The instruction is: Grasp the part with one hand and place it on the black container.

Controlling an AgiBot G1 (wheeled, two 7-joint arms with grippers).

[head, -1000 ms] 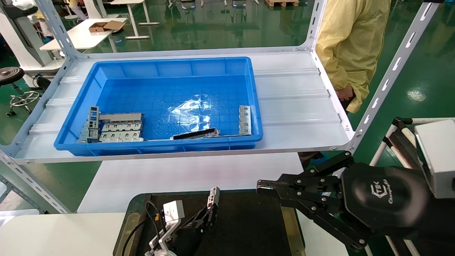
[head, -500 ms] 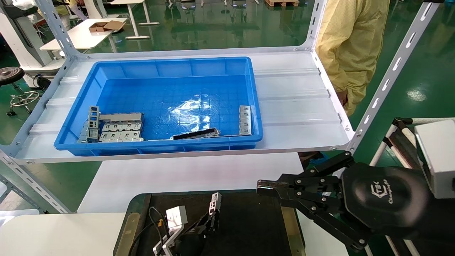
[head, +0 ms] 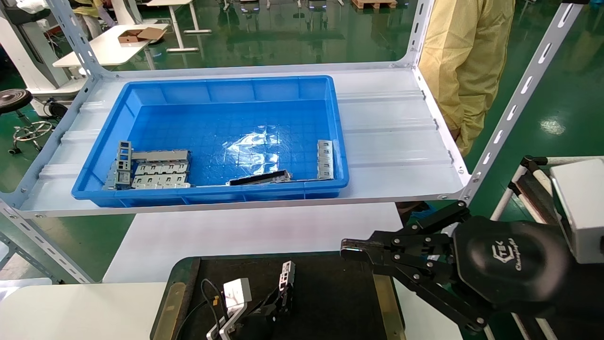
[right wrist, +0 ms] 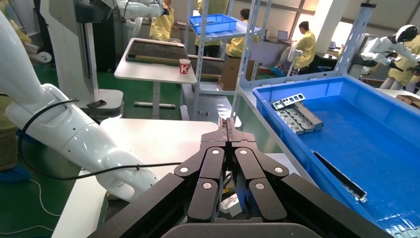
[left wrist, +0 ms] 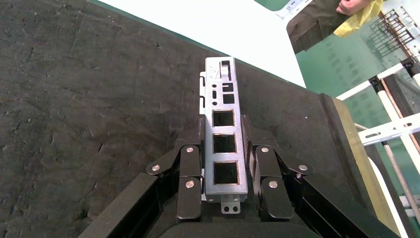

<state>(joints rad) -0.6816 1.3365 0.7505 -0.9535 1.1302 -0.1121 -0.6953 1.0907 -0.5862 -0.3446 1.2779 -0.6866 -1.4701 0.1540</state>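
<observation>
Slim silver part (left wrist: 224,144) with rectangular cut-outs, clamped lengthwise between left hand (left wrist: 225,186) jaws, over matte black container (head: 330,302).

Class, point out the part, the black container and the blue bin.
part (left wrist: 224,144), left wrist view, middle cut-out's frame.
black container (head: 330,302), head view, bare matte surface.
blue bin (head: 212,194), head view, near wall.

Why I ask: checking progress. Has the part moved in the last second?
Yes. Held by the left gripper, the part has dropped lower and slightly right against the black container's far rim, closing on its surface. The right gripper is parked.
</observation>
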